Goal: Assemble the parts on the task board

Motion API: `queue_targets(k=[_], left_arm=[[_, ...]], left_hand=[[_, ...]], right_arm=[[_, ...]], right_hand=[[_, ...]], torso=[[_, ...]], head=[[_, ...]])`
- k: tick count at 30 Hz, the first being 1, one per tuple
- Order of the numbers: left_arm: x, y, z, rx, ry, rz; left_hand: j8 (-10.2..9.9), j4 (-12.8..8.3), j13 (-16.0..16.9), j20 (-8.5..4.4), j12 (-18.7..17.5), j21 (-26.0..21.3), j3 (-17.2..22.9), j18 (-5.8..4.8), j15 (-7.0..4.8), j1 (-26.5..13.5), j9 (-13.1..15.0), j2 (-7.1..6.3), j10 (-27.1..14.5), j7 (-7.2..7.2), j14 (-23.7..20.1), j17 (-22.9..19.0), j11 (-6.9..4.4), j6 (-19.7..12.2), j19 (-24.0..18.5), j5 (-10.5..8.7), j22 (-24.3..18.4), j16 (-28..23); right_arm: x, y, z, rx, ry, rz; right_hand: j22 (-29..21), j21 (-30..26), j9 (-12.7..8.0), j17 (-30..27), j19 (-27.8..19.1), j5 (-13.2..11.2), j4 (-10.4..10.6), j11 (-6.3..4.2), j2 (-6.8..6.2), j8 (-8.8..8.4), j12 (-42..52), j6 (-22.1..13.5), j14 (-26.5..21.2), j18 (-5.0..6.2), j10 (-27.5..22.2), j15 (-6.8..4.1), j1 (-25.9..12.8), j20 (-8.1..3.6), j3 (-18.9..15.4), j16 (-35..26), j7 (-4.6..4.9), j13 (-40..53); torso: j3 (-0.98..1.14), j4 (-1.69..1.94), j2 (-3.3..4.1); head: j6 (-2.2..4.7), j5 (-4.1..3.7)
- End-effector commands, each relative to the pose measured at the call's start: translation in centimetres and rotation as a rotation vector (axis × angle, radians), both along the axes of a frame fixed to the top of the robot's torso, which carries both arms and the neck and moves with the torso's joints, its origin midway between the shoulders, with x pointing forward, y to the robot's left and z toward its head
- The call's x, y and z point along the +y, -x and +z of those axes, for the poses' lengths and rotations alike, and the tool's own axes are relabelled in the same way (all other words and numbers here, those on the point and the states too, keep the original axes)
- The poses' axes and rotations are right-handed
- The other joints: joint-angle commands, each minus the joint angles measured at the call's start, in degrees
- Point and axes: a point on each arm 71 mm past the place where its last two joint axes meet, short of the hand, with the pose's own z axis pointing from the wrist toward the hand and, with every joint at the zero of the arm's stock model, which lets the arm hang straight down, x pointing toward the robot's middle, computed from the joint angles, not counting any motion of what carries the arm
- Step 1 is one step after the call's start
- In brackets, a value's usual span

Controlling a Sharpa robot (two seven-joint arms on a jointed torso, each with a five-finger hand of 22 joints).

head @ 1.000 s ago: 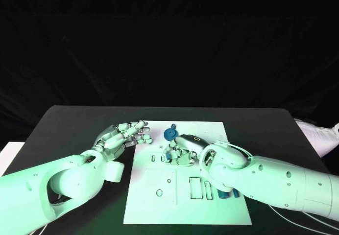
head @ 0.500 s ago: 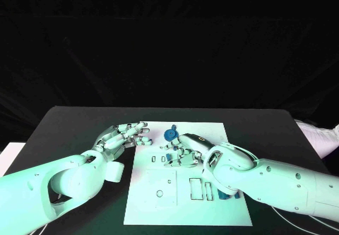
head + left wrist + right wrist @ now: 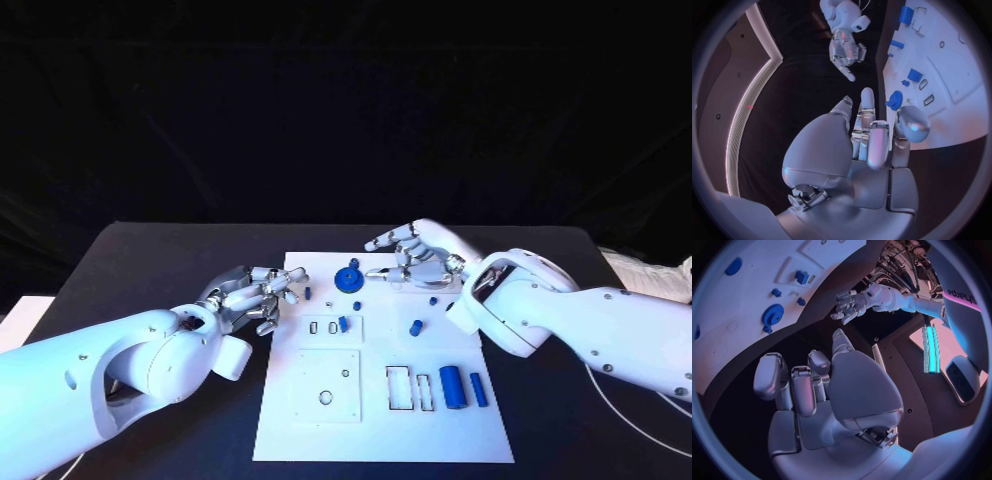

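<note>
White and flat, the board point(image 3: 382, 400) lay in the middle of the black table point(image 3: 144, 250), seen from the head with its blue parts scattered over it: a gear point(image 3: 349, 275) near the far edge, a small peg point(image 3: 417, 326) toward the right edge, a small block point(image 3: 343, 324) standing at a slot near the left edge, and two longer bars point(image 3: 462, 387) side by side near the right edge toward the near corner. The right hand point(image 3: 418, 256) hovered over the far right part of the board, fingers loosely apart and holding nothing; the left hand point(image 3: 257, 295) hovered at the left edge, fingers curled loosely and empty. From the left wrist, that hand point(image 3: 873, 135) had its fingertips near the board point(image 3: 942, 105) edge, with the gear point(image 3: 894, 99) just beyond them and nothing pinched. From the right wrist, the hand point(image 3: 811, 380) hung above the table beside the board point(image 3: 761, 315), its fingers parted and bare, the gear point(image 3: 772, 315) and block point(image 3: 802, 276) lying clear of it. The step seemed to be choosing the next part; to do it well, the right hand would probably need to come down squarely over one loose piece, likely the peg or a bar, pinch it across its narrow sides without nudging its neighbours, and keep it level until it stood over its matching slot.
</note>
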Motion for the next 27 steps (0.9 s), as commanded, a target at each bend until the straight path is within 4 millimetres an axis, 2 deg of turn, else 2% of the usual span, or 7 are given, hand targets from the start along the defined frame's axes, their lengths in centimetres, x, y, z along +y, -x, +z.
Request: queue_targets(k=[1, 4, 8, 12, 14, 21, 27], left_arm=[[-0.6, 0.1, -0.4, 0.149, -0.422, -0.223], [-0.6, -0.7, 0.4, 0.18, -0.62, -0.288], [-0.9, -2.2, 1.8, 0.167, -0.814, -0.312], [-1.9, -3.3, 2.7, 0.139, -0.934, -0.323], [-2.7, -3.8, 3.0, 0.132, -0.974, -0.336], [-4.8, -4.9, 3.0, 0.12, -1.056, -0.376], [-6.2, -5.6, 2.7, 0.115, -1.076, -0.383]], left_hand=[[1.66, 3.94, 6.23, -0.11, 7.3, 2.75, -1.14, -0.5, -0.24, -3.7, 0.71, 1.37, -2.93, -0.2, 3.99, 7.79, 0.04, 0.0, -1.0, -0.04, 2.98, 3.58], [4.84, 5.97, 15.29, 0.15, 17.47, 5.71, -3.02, -0.79, -0.28, -5.61, 2.14, 1.21, -6.46, -0.42, 4.75, 11.72, -0.06, -0.37, -1.38, -0.2, 6.59, 6.73], [9.85, 6.08, 31.01, -0.23, 32.96, 10.42, -5.84, -1.9, -0.98, -7.29, 4.94, 1.51, -3.84, -1.53, 6.04, 15.84, -1.01, 0.2, 1.07, -0.25, 13.97, 9.78], [14.65, 5.99, 38.65, -0.95, 40.15, 13.02, -8.25, -2.62, -1.65, -8.43, 8.43, 2.49, -1.92, -2.57, 6.04, 15.84, -1.87, -0.2, 2.8, -0.34, 18.35, 9.78], [17.14, 6.15, 40.33, -1.18, 41.64, 13.64, -9.51, -2.81, -1.95, -8.72, 10.64, 3.36, -1.78, -2.84, 6.04, 15.84, -2.12, -1.37, 3.12, -0.33, 19.41, 9.78], [22.33, 6.11, 43.75, -1.54, 44.51, 15.1, -12.48, -3.34, -2.33, -9.83, 15.67, 4.62, -0.54, -3.51, 6.04, 15.84, -2.67, -3.16, 4.33, -1.59, 22.25, 9.78], [24.41, 6.15, 44.56, -1.66, 45.17, 15.44, -13.88, -3.46, -2.46, -9.87, 18.16, 5.16, -0.35, -3.64, 6.04, 15.84, -2.78, -4.6, 4.59, -1.81, 22.93, 9.78]], right_arm=[[-1.9, -0.6, 0.6, 0.073, -0.159, -0.065], [-2.8, -0.8, 0.9, 0.086, -0.182, -0.1], [-3.2, -0.9, 1.0, 0.094, -0.195, -0.119], [-3.4, -0.9, 1.1, 0.098, -0.199, -0.133], [-3.5, -1.0, 1.1, 0.101, -0.2, -0.141], [-4.0, -1.2, 1.0, 0.103, -0.196, -0.171], [-4.4, -1.3, 0.9, 0.107, -0.193, -0.198]], right_hand=[[0.14, -0.11, 0.09, 5.59, -0.11, 0.6, -0.51, -0.33, 0.41, 0.31, 0.34, 0.68, 3.91, 0.35, 0.01, -0.12, 0.66, -0.41, 0.06, -0.31, 0.01, -0.1], [0.11, -0.15, 0.12, 5.46, -0.08, 1.28, -0.7, -0.43, 0.82, 0.33, 0.33, 0.97, 3.89, 0.35, 0.03, -0.22, 0.95, -0.5, -0.02, -0.41, -0.09, -0.24], [-0.02, -0.23, 0.14, 5.12, -0.14, 1.51, -0.79, -0.49, 1.05, 0.36, 0.18, 1.15, 3.82, 0.38, -0.04, -0.26, 1.11, -0.55, -0.04, -0.61, -0.14, -0.42], [-0.19, -0.35, 0.18, 4.91, -0.21, 1.11, -0.62, -0.55, 1.38, 0.44, -0.01, 1.5, 3.78, 0.41, -0.1, -0.33, 0.85, -0.62, -0.3, -0.75, -0.22, -0.69], [-0.3, -0.41, 0.19, 4.8, -0.27, 1.01, -0.6, -0.56, 1.42, 0.46, -0.07, 1.58, 3.75, 0.43, -0.13, -0.34, 0.8, -0.63, -0.38, -0.82, -0.24, -0.76], [-0.62, -0.6, 0.21, 4.43, -0.46, 0.97, -0.56, -0.58, 1.46, 0.5, -0.27, 1.71, 3.67, 0.5, -0.23, -0.36, 0.72, -0.65, -0.49, -1.04, -0.27, -0.95], [-1.17, -0.94, 0.22, 3.91, -0.79, 0.94, -0.3, -0.63, 1.68, 0.51, -0.66, 1.9, 3.55, 0.61, -0.43, -0.41, 0.32, -0.71, -0.85, -1.37, -0.32, -1.38]], torso=[[0.26, -0.17, -0.85], [0.62, -0.43, -1.13], [1.0, -0.41, -1.45], [1.21, -0.37, -1.71], [1.27, -0.33, -1.76], [1.43, -0.19, -1.85], [1.39, -0.3, -1.77]], head=[[-0.41, 0.43], [-0.67, 1.0], [-0.85, 1.28], [-1.13, 1.54], [-1.19, 1.61], [-1.54, 1.87], [-1.76, 2.06]])
